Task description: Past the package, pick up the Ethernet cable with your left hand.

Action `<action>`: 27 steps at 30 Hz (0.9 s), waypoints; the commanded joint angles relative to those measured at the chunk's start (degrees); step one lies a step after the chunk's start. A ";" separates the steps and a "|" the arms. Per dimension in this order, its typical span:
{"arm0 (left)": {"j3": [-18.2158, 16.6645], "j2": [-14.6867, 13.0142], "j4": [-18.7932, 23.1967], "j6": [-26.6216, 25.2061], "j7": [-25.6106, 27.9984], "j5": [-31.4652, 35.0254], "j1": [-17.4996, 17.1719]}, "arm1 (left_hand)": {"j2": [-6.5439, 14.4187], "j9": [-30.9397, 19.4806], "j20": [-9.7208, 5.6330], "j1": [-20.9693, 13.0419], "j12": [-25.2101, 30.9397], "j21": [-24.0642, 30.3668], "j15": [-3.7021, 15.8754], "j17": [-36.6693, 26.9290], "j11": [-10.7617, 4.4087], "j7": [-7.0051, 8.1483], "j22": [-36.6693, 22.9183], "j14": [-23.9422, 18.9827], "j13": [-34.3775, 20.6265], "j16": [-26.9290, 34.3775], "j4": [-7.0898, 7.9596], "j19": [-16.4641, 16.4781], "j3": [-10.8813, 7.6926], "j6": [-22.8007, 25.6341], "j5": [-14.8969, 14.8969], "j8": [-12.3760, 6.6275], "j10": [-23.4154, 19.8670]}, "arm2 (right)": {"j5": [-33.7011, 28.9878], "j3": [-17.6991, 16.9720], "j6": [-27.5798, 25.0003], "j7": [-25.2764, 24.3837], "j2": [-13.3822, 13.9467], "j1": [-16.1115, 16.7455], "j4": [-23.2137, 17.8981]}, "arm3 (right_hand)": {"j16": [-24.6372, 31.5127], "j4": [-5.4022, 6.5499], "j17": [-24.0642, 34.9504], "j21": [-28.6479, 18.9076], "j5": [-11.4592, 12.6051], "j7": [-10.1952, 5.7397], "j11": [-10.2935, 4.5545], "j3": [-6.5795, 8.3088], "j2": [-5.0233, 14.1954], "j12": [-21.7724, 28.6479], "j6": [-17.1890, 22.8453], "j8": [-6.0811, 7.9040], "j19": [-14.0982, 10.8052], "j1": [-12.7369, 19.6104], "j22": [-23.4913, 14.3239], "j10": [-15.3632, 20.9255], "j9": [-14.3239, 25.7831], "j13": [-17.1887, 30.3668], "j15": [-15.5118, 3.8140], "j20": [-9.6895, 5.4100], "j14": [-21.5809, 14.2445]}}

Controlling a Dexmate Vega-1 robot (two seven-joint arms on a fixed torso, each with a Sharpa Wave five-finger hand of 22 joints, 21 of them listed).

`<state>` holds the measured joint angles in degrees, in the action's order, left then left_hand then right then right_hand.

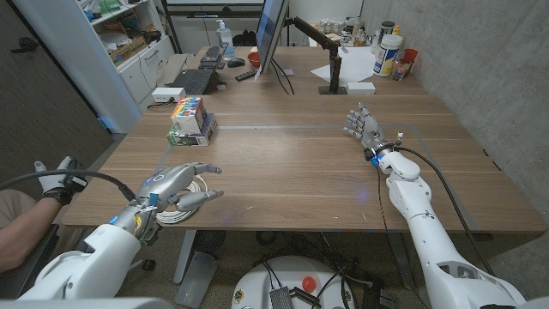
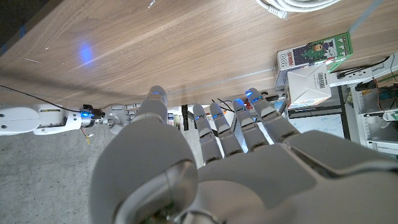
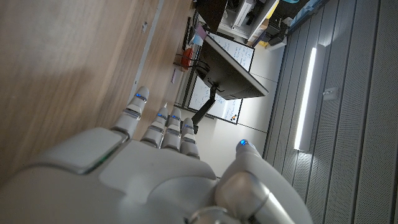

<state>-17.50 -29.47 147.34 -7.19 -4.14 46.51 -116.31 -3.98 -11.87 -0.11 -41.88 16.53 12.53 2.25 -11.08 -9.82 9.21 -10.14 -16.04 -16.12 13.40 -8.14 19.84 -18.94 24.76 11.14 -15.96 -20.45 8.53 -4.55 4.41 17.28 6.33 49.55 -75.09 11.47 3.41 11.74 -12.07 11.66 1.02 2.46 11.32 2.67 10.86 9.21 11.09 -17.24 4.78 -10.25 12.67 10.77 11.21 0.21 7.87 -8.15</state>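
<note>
Head view, left hand: We see our left hand [image 1: 178, 186] near the front left edge of the brown wooden table [image 1: 300, 172]. Its fingers are spread and reach to the right. It holds nothing.
Head view, cable: The white coiled Ethernet cable [image 1: 185, 206] lies just under and beside our left hand, at the near edge of the table. We cannot tell if the fingers touch it.
Head view, package: The small colourful cardboard package [image 1: 190, 118] stands farther away on the left side, well apart from the cable.
Head view, right hand: Our right hand [image 1: 364, 129] waits on the right side of the table, fingers up and apart, holding nothing.
Head view, person: A person's gloved hand [image 1: 58, 180] shows at the left edge, off the table.
Left wrist view, hand: We look along the palm of our left hand [image 2: 205, 155]. The fingers are straight and apart, with nothing between them.
Left wrist view, cable: A bit of the white cable [image 2: 295, 6] peeks in at the picture's edge, near the package [image 2: 314, 65].
Right wrist view, hand: Our right hand [image 3: 149, 155] is over bare wood, fingers stretched out, empty.
Step now: We think we are lining up over the cable, before the grab.
Next move: We think the left hand must drop a little and curl its fingers around the coil, then lift. The coil is floppy, so we should catch several loops at once.
</note>
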 commanded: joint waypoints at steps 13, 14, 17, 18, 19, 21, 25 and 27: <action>-3.34 5.12 1.65 0.74 -1.61 -3.15 -5.72 | -0.13 -0.11 -0.13 0.52 -0.03 0.10 6.70 -0.14 -0.23 0.16 -0.21 -0.09 -0.26 -0.27 0.24 0.53 0.48 -0.62 0.29 0.16 -0.50 | -0.12 -0.02 -0.31 -0.23 0.01 0.01 -0.14 | 0.18 -0.08 0.00 0.24 0.29 -0.06 0.24 -0.36 -0.08 0.36 -0.50 0.25 0.23 -0.50 -0.15 -0.23 0.22 0.03 0.20 0.17 0.11; -3.34 5.17 1.65 0.78 -1.64 -3.13 -5.70 | -0.03 -0.12 -0.14 0.69 0.16 0.08 6.81 -0.18 -0.48 0.14 -0.21 -0.28 -0.32 -0.22 0.35 0.57 0.52 -0.59 0.30 0.16 -1.02 | -0.12 -0.02 -0.31 -0.22 0.01 0.01 -0.14 | 0.18 -0.08 0.00 0.24 0.29 -0.05 0.23 -0.36 -0.08 0.37 -0.52 0.25 0.22 -0.50 -0.15 -0.21 0.22 0.03 0.19 0.17 0.11; -3.32 5.48 1.69 0.04 -2.32 -3.04 -5.87 | -0.06 -0.12 -0.07 0.78 0.39 0.04 6.91 -0.19 -0.65 0.11 -0.21 -0.41 -0.43 -0.24 0.37 0.63 0.57 -0.55 0.32 0.16 -1.68 | -0.15 0.01 -0.31 -0.14 0.05 -0.02 -0.06 | 0.19 -0.08 0.00 0.25 0.29 -0.08 0.17 -0.36 -0.08 0.37 -0.53 0.24 0.24 -0.51 -0.15 -0.22 0.22 0.03 0.19 0.19 0.12; -3.36 5.65 1.90 -0.69 -3.08 -3.27 -5.86 | -0.05 -0.12 -0.07 0.81 0.38 0.03 6.94 -0.19 -0.74 0.14 -0.21 -0.43 -0.44 -0.25 0.39 0.63 0.57 -0.49 0.32 0.14 -1.68 | -0.18 0.03 -0.28 -0.15 0.04 -0.02 -0.03 | 0.19 -0.07 0.00 0.25 0.29 -0.09 0.24 -0.36 -0.08 0.37 -0.52 0.25 0.24 -0.51 -0.15 -0.22 0.22 0.03 0.21 0.19 0.13; -3.35 5.66 1.93 -0.76 -3.16 -3.26 -5.86 | -0.06 -0.12 -0.05 0.80 0.37 0.03 6.97 -0.19 -0.74 0.12 -0.21 -0.45 -0.45 -0.25 0.37 0.64 0.57 -0.43 0.32 0.11 -1.67 | -0.18 0.03 -0.27 -0.15 0.04 -0.02 -0.03 | 0.18 -0.07 0.00 0.26 0.29 -0.06 0.20 -0.37 -0.08 0.39 -0.52 0.25 0.24 -0.52 -0.15 -0.19 0.22 0.03 0.21 0.19 0.15; -3.67 6.06 2.14 -1.10 -3.64 -4.35 -5.76 | -0.04 -0.13 -0.11 0.81 0.44 0.02 6.96 -0.19 -0.76 0.10 -0.21 -0.54 -0.50 -0.25 0.38 0.69 0.57 -0.28 0.33 0.06 -1.87 | -0.22 0.03 -0.40 -0.30 -0.01 0.00 -0.11 | 0.18 -0.06 0.01 0.27 0.29 -0.04 0.20 -0.37 -0.08 0.38 -0.50 0.26 0.27 -0.53 -0.15 -0.23 0.22 0.03 0.23 0.22 0.16; -3.93 6.23 2.41 -1.88 -4.40 -4.99 -5.77 | -0.04 -0.13 -0.11 0.91 0.43 -0.01 7.03 -0.21 -0.69 0.08 -0.22 -0.75 -0.60 -0.23 0.41 0.76 0.61 -0.22 0.35 0.05 -1.93 | -0.27 0.02 -0.48 -0.40 -0.03 -0.01 -0.13 | 0.20 -0.05 0.01 0.29 0.29 -0.02 0.21 -0.39 -0.08 0.37 -0.52 0.26 0.29 -0.56 -0.15 -0.25 0.22 0.03 0.18 0.19 0.14; -3.99 6.33 2.57 -2.92 -5.29 -5.32 -5.72 | -0.01 -0.13 -0.10 0.97 0.46 -0.02 7.08 -0.23 -0.66 0.10 -0.22 -0.78 -0.64 -0.23 0.45 0.78 0.62 -0.19 0.35 0.04 -2.02 | -0.33 0.02 -0.51 -0.49 -0.03 -0.04 -0.08 | 0.21 -0.04 0.01 0.29 0.29 -0.05 0.15 -0.40 -0.08 0.36 -0.54 0.25 0.31 -0.58 -0.15 -0.29 0.22 0.03 0.18 0.20 0.15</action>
<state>-20.74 -24.25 149.20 -7.60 -6.84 43.25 -121.58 -3.98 -11.86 -0.31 -41.26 16.64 12.53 2.47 -11.07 -10.53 9.53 -10.27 -16.26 -16.61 13.03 -7.74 20.03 -18.55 24.45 11.14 -15.95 -21.78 8.36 -4.52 4.12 17.07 6.36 49.57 -75.20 11.46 3.41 11.74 -11.85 11.66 0.61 2.46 11.32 2.67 10.86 8.79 11.09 -17.24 4.78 -10.25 12.67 10.77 11.20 0.30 7.87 -8.08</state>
